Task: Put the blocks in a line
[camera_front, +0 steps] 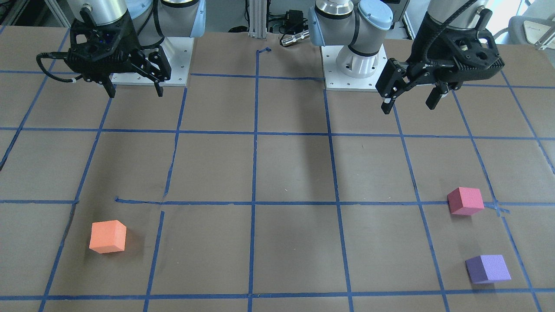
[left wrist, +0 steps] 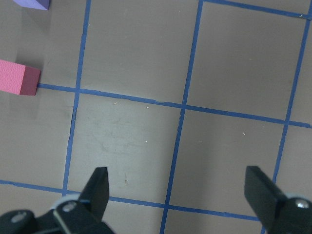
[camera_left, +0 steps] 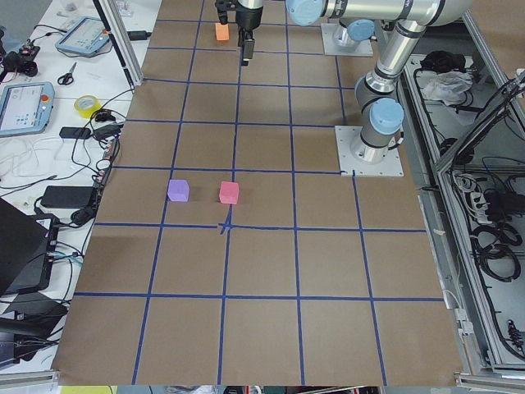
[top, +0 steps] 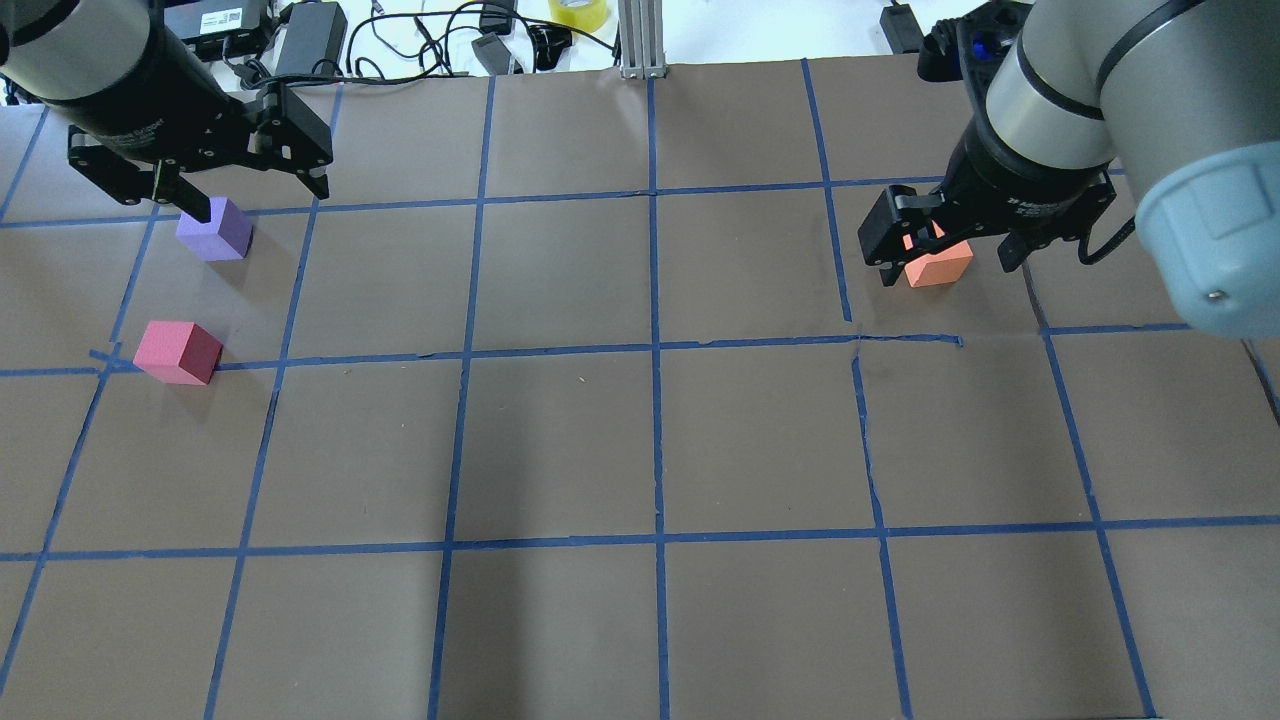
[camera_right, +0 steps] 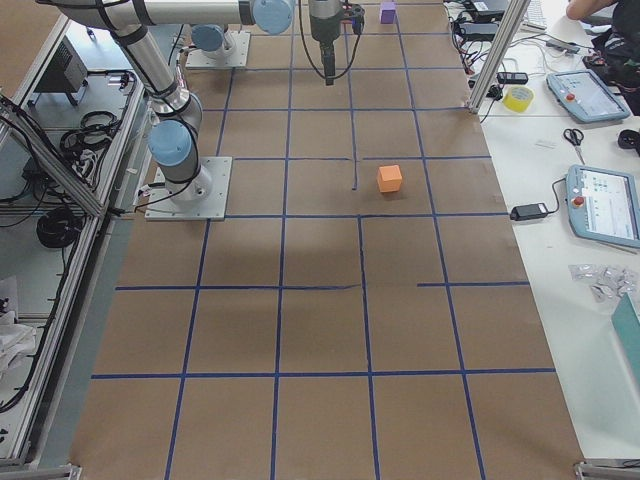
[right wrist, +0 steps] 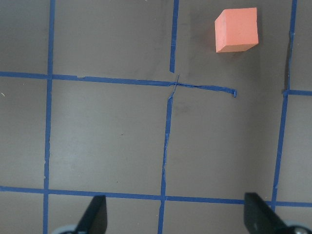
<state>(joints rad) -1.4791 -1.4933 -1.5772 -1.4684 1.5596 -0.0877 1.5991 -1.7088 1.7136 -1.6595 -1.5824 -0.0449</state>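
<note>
Three blocks lie apart on the brown table. The orange block is on my right side. The pinkish-red block and the purple block are on my left side, about one block width apart. My left gripper is open and empty, raised above the table near its base. My right gripper is open and empty, also raised near its base. In the overhead view the grippers only overlap the blocks by line of sight.
Blue tape lines form a grid on the table. The arm bases stand at the robot's edge. An aluminium post, cables and a tape roll sit beyond the far edge.
</note>
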